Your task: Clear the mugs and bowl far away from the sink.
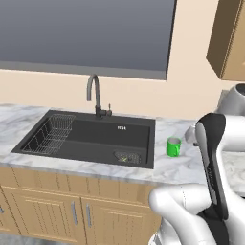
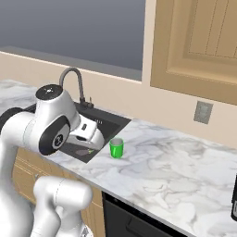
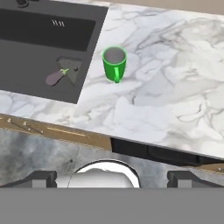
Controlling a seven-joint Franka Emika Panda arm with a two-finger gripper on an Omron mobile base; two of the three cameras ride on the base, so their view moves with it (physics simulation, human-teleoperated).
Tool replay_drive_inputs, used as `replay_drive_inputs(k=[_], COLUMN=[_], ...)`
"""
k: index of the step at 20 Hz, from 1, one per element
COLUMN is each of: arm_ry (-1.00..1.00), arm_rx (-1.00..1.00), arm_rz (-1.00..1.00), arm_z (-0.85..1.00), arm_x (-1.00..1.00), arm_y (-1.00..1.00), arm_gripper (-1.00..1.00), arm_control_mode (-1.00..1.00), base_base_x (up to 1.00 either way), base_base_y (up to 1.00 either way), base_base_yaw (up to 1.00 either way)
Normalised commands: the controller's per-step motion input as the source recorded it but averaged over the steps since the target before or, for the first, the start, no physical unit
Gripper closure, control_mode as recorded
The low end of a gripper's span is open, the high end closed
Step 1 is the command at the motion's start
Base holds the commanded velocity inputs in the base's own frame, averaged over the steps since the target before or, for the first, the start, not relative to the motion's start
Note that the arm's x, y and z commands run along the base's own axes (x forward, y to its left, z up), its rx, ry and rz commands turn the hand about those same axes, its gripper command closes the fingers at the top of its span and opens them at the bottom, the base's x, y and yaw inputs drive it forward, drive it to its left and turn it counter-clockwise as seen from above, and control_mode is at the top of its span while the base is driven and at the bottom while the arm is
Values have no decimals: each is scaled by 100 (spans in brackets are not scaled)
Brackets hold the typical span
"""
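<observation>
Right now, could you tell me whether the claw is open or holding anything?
Claw: open and empty, fingertips wide apart, well short of the green mug on the counter.

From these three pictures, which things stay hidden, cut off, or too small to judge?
- Counter right of the green mug: in the left base view the arm covers it.
- Sink: in the right base view the arm hides most of it.
- Eggplant in the sink corner: too small to identify in the left base view.
- Dark appliance: cut off by the right edge of the right base view.
</observation>
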Motion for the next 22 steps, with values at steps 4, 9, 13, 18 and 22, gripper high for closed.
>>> replay_drive_inputs(k=[4,9,13,18,22], arm_ry=[10,10,7,3,0], arm_rx=[1,2,1,0,0], arm_rz=[4,4,4,4,1], arm_z=[-42,-40,-32,-18,-7], arm_x=[47,45,41,42,24], arm_y=[-7,-4,-6,-8,-14], arm_gripper=[-100,-100,-100,-100,-100], arm_control_mode=[-100,-100,-100,-100,-100], base_base_x=[0,0,0,0,0], base_base_y=[0,0,0,0,0], base_base_yaw=[0,0,0,0,0])
